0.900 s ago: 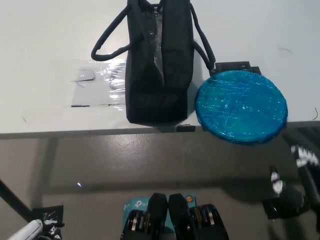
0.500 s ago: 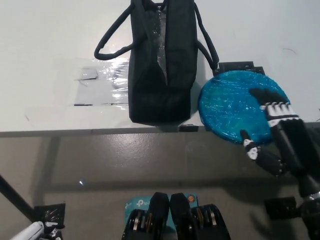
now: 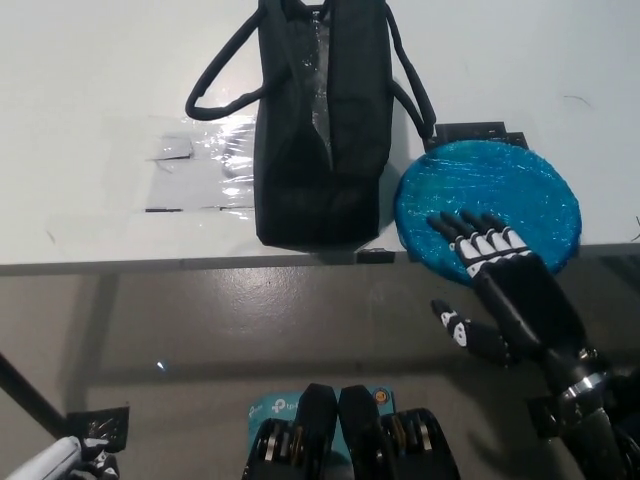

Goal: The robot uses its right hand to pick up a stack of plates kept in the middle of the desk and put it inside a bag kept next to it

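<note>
The stack of plates (image 3: pixel 488 215), a blue disc wrapped in shiny film, is lying flat at the near edge of the white worktop (image 3: pixel 90 90), its front rim jutting slightly past that edge toward the robot. The black right hand (image 3: pixel 487 268) is reaching in from the lower right with its fingers (image 3: pixel 462 228) spread apart and stretched out flat over the near part of the disc, while the thumb is hanging well below, out in front of the worktop's edge; the hand is wide and holding nothing. So the plates are lying just ahead of and under the fingertips, and the overhanging rim is sitting between fingers above and thumb below, which looks like the opening for a pinch on that edge. Being round, the stack is offering no long axis to line up with. The black bag (image 3: pixel 322 130) is standing just beside the plates on the robot's left, its mouth running away from the robot and its handles (image 3: pixel 222 70) drooping to either side. The white left hand (image 3: pixel 60 462) is resting low at the bottom left corner, far from the plates, and whether it is open cannot be told.
</note>
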